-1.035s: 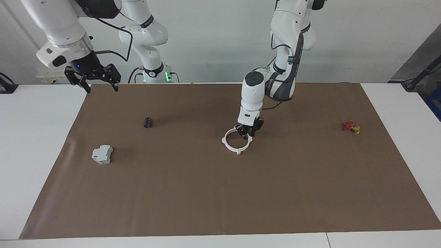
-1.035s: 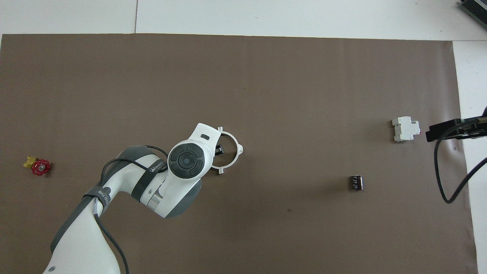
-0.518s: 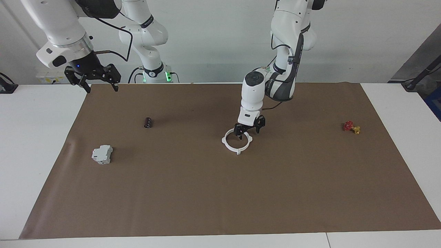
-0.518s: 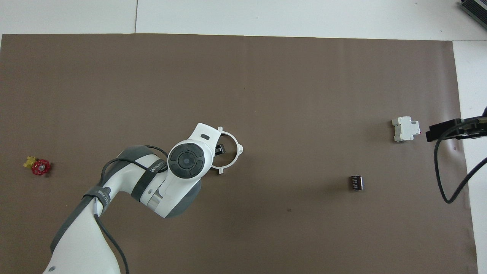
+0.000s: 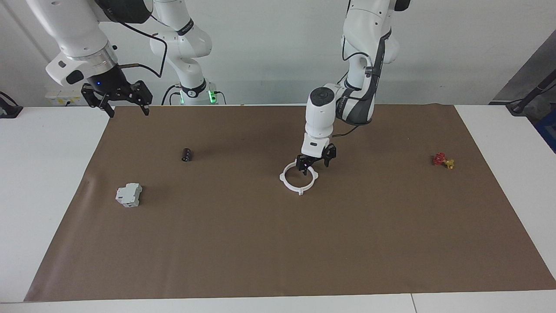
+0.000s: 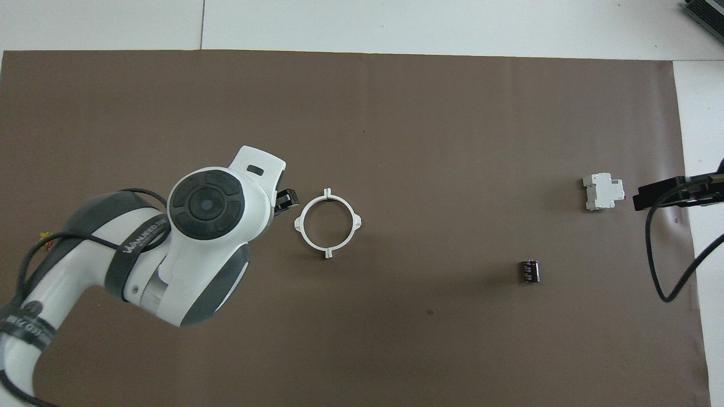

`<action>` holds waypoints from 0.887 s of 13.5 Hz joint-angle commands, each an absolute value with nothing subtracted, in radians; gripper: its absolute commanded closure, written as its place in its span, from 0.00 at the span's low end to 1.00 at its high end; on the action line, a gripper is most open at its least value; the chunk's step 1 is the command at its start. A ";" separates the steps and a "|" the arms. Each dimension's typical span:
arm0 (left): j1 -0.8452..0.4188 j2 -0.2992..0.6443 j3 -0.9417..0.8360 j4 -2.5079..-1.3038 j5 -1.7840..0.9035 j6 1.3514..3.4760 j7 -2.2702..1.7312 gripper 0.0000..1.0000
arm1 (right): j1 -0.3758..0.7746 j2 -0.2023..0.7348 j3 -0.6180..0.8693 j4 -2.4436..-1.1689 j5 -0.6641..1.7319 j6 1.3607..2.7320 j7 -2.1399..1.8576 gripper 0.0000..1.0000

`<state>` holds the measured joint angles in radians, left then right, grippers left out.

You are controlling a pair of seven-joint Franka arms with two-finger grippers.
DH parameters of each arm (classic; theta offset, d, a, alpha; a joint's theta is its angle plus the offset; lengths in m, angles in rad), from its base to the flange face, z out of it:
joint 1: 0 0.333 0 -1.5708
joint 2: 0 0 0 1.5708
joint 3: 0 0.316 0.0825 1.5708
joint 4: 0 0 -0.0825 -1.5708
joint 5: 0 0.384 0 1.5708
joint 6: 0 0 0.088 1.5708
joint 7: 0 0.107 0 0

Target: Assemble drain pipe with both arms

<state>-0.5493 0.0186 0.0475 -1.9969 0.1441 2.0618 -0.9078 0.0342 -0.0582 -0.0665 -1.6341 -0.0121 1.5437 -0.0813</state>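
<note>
Drain pipe (image 5: 299,178) is seen joined as one ring, flat on the brown mat (image 5: 278,243) mid-bench. Left hand (image 5: 316,164) is held open, empty, over the ring's robot-side rim. Right hand (image 5: 117,98) is parked open over the mat's side.

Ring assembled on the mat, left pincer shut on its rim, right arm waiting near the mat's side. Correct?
Not quite: the left pincer is open and holds nothing; the overhead view shows the ring lying free beside it. The rest stands, with the right pincer waiting open.

One high camera faces the robots across the table (image 5: 52,174); another looks steeply down, both sharing the brown mat (image 6: 396,141).
</note>
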 commanded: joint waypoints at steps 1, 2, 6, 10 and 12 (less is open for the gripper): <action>-0.464 -0.043 0.048 -1.922 0.163 1.900 -0.753 0.00 | 0.035 -0.084 -0.066 -1.667 0.002 1.569 -0.064 0.00; -0.398 -0.061 0.049 -1.895 0.153 1.855 -0.648 0.00 | 0.035 -0.084 -0.066 -1.667 0.002 1.569 -0.064 0.00; -0.149 -0.095 0.054 -1.841 0.086 1.749 -0.272 0.00 | 0.035 -0.084 -0.066 -1.667 0.002 1.569 -0.064 0.00; 0.000 -0.107 0.054 -1.830 0.086 1.692 -0.001 0.00 | 0.035 -0.084 -0.066 -1.667 0.002 1.569 -0.064 0.00; 0.014 -0.106 0.051 -1.783 0.084 1.631 0.009 0.00 | 0.035 -0.084 -0.066 -1.667 0.002 1.569 -0.064 0.00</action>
<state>-0.0054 -0.1011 0.0670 -1.8347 0.0990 1.7057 -0.0258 0.0342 -0.0582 -0.0665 -1.6341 -0.0121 1.5437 -0.0813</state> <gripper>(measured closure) 0.000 0.000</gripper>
